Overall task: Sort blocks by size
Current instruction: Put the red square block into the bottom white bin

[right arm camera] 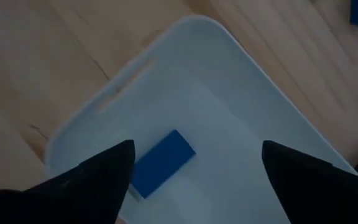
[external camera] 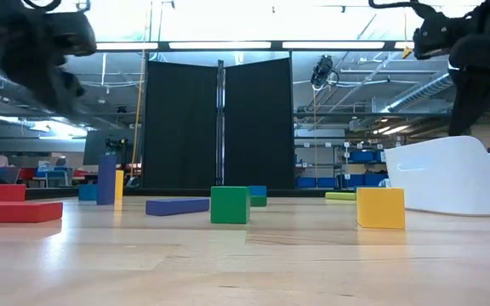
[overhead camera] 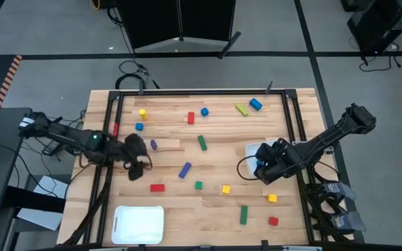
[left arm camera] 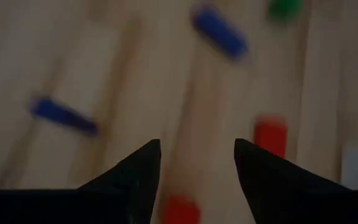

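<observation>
Coloured blocks lie scattered flat on the wooden table: a red bar [overhead camera: 157, 187], a blue bar [overhead camera: 185, 170], a small green cube [overhead camera: 198, 185], a yellow cube [overhead camera: 225, 189] and others. My left gripper [overhead camera: 137, 167] hovers open and empty over the table's left part, above red blocks [left arm camera: 269, 134]. My right gripper [overhead camera: 267, 167] hovers open and empty over the white tray [overhead camera: 251, 148] at the right. A blue block [right arm camera: 162, 163] lies flat on that tray's floor, between and below the fingers.
A second white tray [overhead camera: 139, 224] stands at the near left edge. More blocks lie along the far side, among them a blue cylinder [overhead camera: 255, 104] and a yellow-green bar [overhead camera: 242, 109]. Near the front right lie a green bar [overhead camera: 243, 214] and a red cube [overhead camera: 273, 221].
</observation>
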